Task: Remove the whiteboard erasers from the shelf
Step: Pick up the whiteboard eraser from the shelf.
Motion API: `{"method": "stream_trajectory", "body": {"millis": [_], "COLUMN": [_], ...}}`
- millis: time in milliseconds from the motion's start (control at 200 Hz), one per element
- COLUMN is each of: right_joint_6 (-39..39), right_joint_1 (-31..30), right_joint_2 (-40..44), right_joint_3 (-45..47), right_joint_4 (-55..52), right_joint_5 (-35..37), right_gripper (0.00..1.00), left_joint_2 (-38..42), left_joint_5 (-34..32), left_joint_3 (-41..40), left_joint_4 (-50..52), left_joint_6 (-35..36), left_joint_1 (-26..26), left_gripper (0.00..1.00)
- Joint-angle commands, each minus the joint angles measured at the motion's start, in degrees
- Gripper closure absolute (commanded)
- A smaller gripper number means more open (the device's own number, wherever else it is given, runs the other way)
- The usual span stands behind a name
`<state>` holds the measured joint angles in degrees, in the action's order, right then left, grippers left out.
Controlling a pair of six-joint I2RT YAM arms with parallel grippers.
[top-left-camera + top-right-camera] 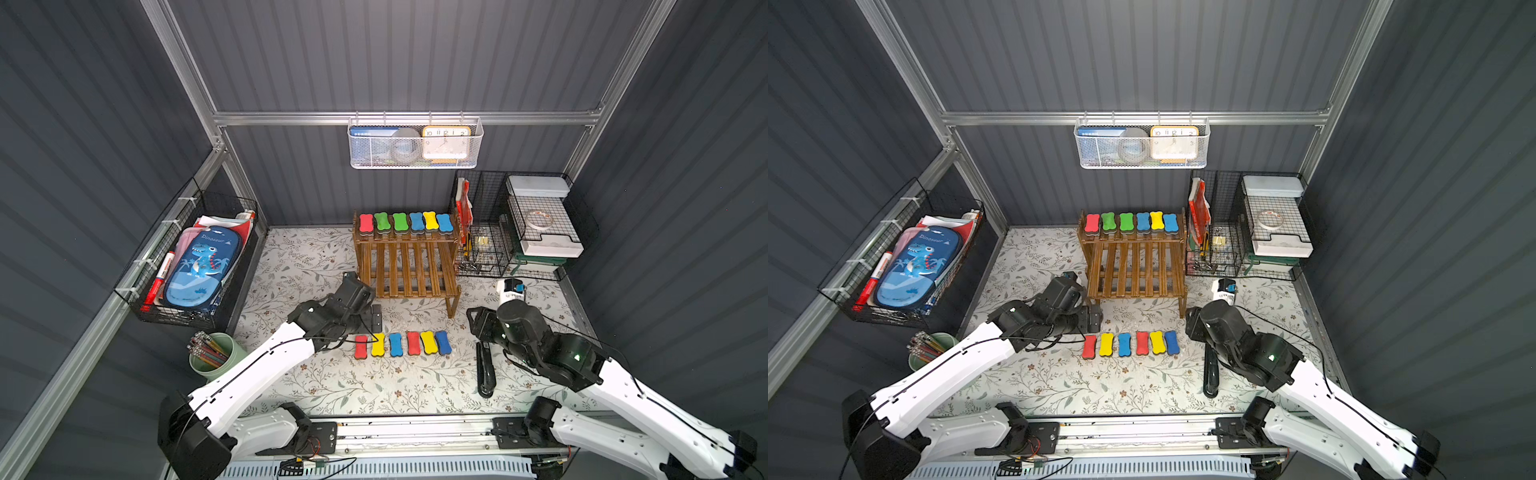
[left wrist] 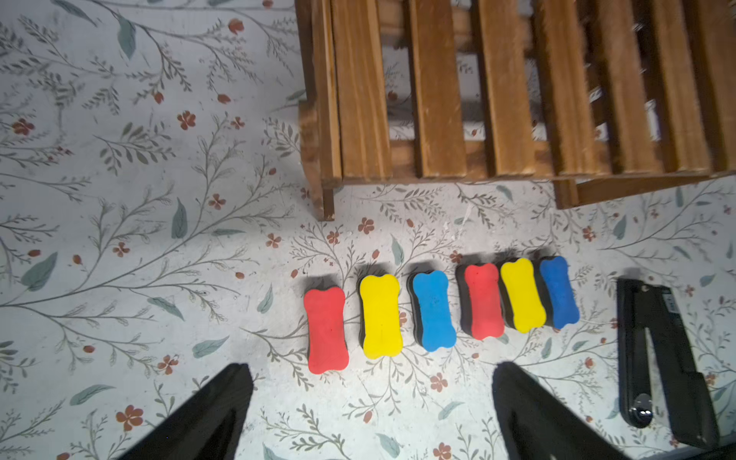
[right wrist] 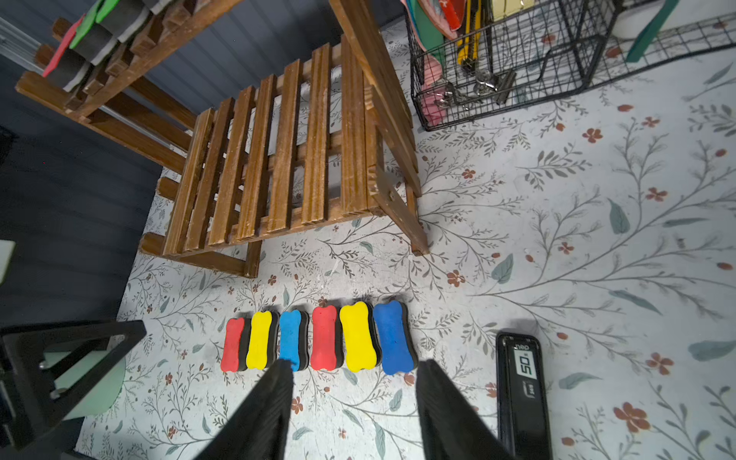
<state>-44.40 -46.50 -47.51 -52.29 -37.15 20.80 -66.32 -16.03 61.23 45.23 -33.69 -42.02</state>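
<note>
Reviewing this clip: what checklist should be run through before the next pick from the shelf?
1. Left gripper open and empty: ok.
2. Right gripper open and empty: ok.
3. Shelf cleared: not ok; six top-tier erasers sit on it.
4. Lower tier bare: ok.
5. Six table erasers lie apart from the shelf: ok.
6. Stapler lies away from the shelf: ok.

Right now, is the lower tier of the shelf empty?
Empty: the lower tier shows bare slats; six erasers sit on the top tier.
</note>
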Motion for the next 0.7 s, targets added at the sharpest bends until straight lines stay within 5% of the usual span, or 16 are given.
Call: {"method": "stream_trajectory", "body": {"millis": [0, 395, 695], "right_joint_6": [6.05, 17.69, 21.08], "right_joint_1": [0.47, 12.47, 15.49], "right_joint_2": [-3.19, -27.69, -46.3], "right_joint_3": [-7.45, -41.32, -62.48], "right_joint_4": [-2.47, -8.25, -16.9], "right_joint_5": [-0.25, -12.18, -13.03], "right_gripper": [0.5, 0.59, 0.6], "left_joint_2": [1.66, -1.37, -2.9], "left_joint_5": [-1.83, -0.23, -0.11], "left_joint_3": [2.27, 3.36, 5.61], "left_joint_4": [4.43, 4.41, 5.72], "left_joint_6": [2.03, 3.5, 4.61], "left_joint_1": [-0.17, -0.17, -0.06], "left_gripper": [0.01, 0.01, 0.01]}}
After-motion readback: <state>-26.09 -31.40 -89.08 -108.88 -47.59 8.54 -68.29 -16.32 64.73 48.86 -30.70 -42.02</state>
